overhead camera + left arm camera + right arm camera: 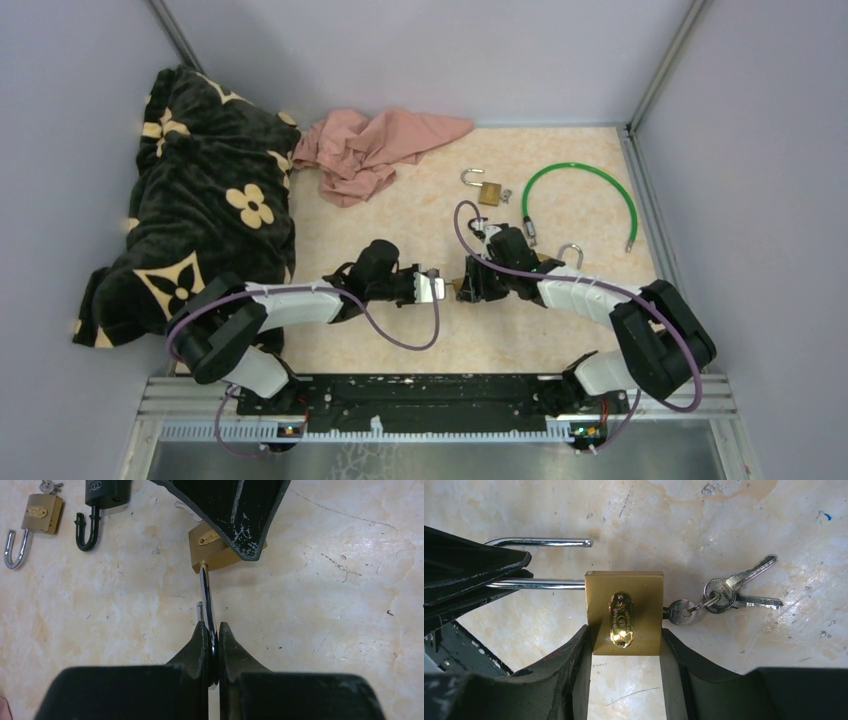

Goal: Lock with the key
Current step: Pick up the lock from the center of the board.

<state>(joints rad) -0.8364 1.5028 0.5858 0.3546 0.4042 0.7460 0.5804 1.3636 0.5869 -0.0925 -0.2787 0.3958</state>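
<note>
A brass padlock (624, 612) is held just above the table between both grippers; it also shows in the top view (455, 288) and the left wrist view (210, 550). My right gripper (624, 635) is shut on the padlock's body. My left gripper (212, 627) is shut on its silver shackle (539, 584). The shackle stands open, its free end (544, 542) out of the body. A key (679, 611) sits in the keyhole, with two more keys (744, 592) on its ring lying on the table.
A second brass padlock (487, 190) with keys, a black padlock (102, 492) and a green cable (580, 190) lie beyond the grippers. Another silver shackle (570, 252) shows by the right arm. A pink cloth (370, 145) and a black floral blanket (200, 200) lie at the left.
</note>
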